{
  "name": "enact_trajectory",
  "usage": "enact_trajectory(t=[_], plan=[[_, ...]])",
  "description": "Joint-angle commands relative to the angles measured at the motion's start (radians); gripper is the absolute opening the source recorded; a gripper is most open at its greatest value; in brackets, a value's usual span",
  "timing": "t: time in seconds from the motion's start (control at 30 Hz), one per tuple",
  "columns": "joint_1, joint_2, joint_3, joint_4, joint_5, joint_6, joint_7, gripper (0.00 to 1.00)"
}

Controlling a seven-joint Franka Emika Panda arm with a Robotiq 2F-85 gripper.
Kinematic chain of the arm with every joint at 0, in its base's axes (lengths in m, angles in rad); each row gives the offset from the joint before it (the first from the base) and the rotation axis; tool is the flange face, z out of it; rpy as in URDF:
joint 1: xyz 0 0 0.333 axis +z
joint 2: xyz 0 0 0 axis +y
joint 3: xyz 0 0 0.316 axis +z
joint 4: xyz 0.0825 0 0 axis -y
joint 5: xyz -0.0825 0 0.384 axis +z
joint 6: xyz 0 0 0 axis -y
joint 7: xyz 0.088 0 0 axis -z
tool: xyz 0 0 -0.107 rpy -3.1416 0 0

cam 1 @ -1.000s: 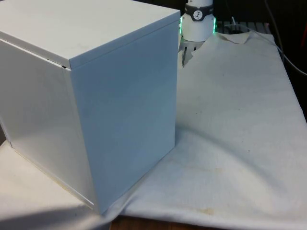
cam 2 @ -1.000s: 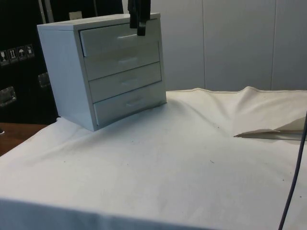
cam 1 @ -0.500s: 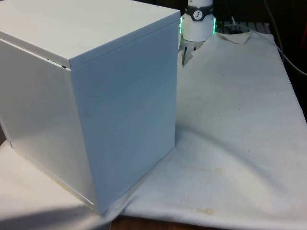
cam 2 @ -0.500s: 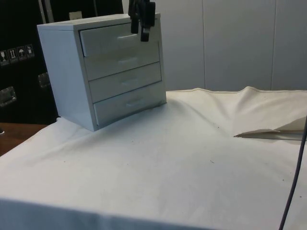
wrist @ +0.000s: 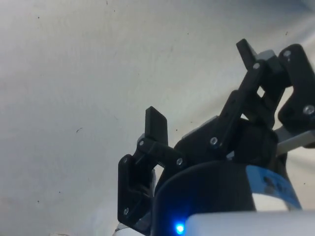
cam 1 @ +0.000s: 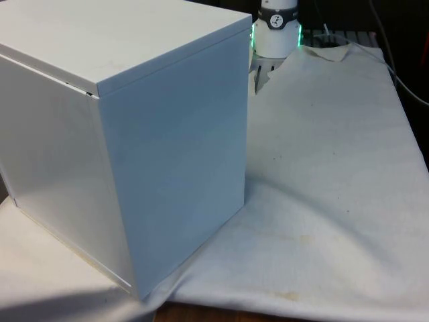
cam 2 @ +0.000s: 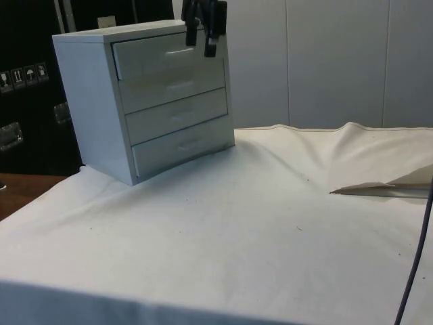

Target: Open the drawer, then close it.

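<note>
Front view, chest of drawers (cam 1: 127,134): white, back and side turned this way, on the front view's left, taking up much of the table.
Front view, white cloth (cam 1: 328,188): bare and rumpled on the front view's right, wide open room there; far edge folded up near the arm (cam 1: 276,30).
Front view, claw: hidden behind the chest.

Side view, gripper (cam 2: 201,46): spread apart, holding nothing, hanging in front of the chest's upper front corner, before the top drawer (cam 2: 169,55).
Side view, contact: one finger (cam 2: 212,47) overlaps the top drawer's end; touching or just clear, cannot tell.
Side view, drawers: four stacked, all pushed in or nearly so, handles facing the open cloth.
Side view, room: broad bare cloth in front of the chest; a raised fold (cam 2: 379,186) well apart towards the far side.

Wrist view, gripper (wrist: 206,83): fingers wide apart, nothing between them.
Wrist view, beneath the fingers: plain white cloth (wrist: 74,83) with small dark specks.
</note>
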Motion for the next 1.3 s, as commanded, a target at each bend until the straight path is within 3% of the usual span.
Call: enact_trajectory(t=[0.0,0.2,0.23,0.3,0.43,0.5,0.53,0.63,0.73,0.77,0.8,1.1,1.13,1.17,1.27], plan=[[0.000,-0.001,0.000,0.000,0.000,0.000,-0.006,1.00],[-0.004,-0.008,0.002,-0.005,-0.031,0.007,-0.045,1.00],[0.000,-0.003,0.000,0.000,-0.015,0.000,-0.047,1.00],[-0.005,-0.008,0.003,-0.006,-0.042,0.011,-0.049,1.00],[-0.005,-0.012,0.003,-0.009,-0.074,0.021,-0.053,1.00],[0.000,-0.008,0.000,-0.004,-0.062,0.006,-0.058,1.00],[-0.006,-0.015,0.003,-0.013,-0.088,0.027,-0.051,1.00],[-0.008,-0.021,0.003,-0.022,-0.115,0.045,-0.047,1.00],[-0.008,-0.026,0.004,-0.030,-0.134,0.062,-0.042,1.00],[-0.001,-0.021,0.000,-0.023,-0.108,0.041,-0.055,1.00],[-0.009,-0.028,0.004,-0.033,-0.141,0.069,-0.039,1.00],[-0.013,-0.047,0.002,-0.071,-0.210,0.152,-0.007,1.00],[-0.003,-0.042,-0.002,-0.065,-0.184,0.132,-0.021,1.00],[-0.013,-0.048,0.002,-0.074,-0.216,0.160,-0.005,1.00],[-0.016,-0.052,0.001,-0.083,-0.236,0.182,0.003,1.00]])
